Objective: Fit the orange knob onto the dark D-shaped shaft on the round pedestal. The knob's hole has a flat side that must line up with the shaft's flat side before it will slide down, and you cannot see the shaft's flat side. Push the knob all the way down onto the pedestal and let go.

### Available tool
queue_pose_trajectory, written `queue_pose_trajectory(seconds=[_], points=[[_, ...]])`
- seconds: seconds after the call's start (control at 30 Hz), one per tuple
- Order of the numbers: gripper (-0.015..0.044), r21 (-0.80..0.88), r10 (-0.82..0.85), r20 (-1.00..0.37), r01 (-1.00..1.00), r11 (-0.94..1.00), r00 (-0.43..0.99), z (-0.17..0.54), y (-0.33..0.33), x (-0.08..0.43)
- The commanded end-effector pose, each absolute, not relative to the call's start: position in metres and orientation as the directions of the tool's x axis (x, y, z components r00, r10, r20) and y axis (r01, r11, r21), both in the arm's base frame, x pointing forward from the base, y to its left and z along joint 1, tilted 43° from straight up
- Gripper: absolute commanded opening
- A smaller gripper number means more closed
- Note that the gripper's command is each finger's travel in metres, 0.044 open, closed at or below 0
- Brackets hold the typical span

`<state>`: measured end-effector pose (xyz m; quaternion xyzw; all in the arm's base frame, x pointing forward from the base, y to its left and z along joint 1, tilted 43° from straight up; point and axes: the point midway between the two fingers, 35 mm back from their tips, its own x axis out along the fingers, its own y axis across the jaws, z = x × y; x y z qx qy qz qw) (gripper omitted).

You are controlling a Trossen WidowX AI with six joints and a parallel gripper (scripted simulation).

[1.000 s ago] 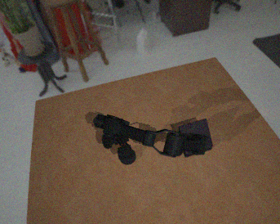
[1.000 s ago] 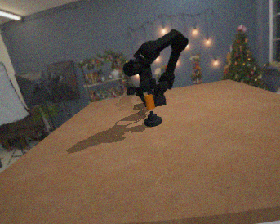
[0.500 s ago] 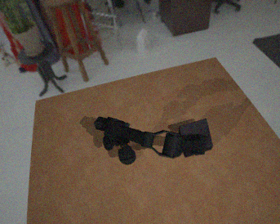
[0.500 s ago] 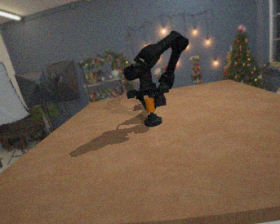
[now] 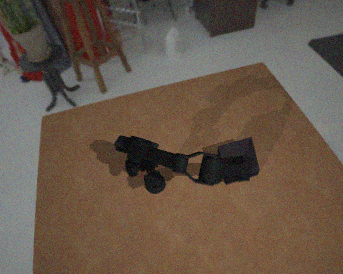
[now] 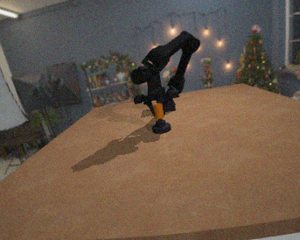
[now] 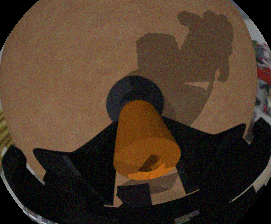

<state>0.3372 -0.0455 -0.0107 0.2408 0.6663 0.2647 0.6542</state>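
The orange knob [image 6: 158,111] [image 7: 145,131] is held nearly upright above the round pedestal [image 6: 161,128] [image 7: 115,96]. My gripper [image 6: 158,109] [image 7: 139,123] is shut on the knob, one finger at each side. In the exterior view, the knob's lower end is at or just above the pedestal's dark raised centre; a tiny gap or contact cannot be told apart. In the wrist view the knob's lower end overlaps the pedestal's near part and hides the shaft. The hole's flat side is hidden. In the top view the dark arm covers the knob, and I cannot make out the pedestal.
The brown table top [image 5: 139,230] [image 6: 187,175] [image 7: 61,60] carries the arm's dark base [image 5: 241,150]. The arm's shadow falls on the table around the pedestal. A plant stand and a wooden easel are on the floor beyond the table's edge.
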Motion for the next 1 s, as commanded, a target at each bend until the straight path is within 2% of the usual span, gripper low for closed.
queue_pose_trajectory(seconds=[0.0, 0.2, 0.4, 0.97], points=[[0.0000, 0.670, 0.669, -0.742, -0.022, 0.742, -0.029, -0.0083, -0.0466, 0.3353], [0.0000, 0.670, 0.669, -0.742, -0.048, 0.741, -0.029, -0.0062, -0.0480, 0.3352], [0.0000, 0.657, 0.669, -0.742, -0.229, 0.718, -0.029, -0.0059, -0.0484, 0.3368], [0.0000, 0.657, 0.669, -0.742, -0.229, 0.718, -0.029, -0.0098, -0.0475, 0.3373]])
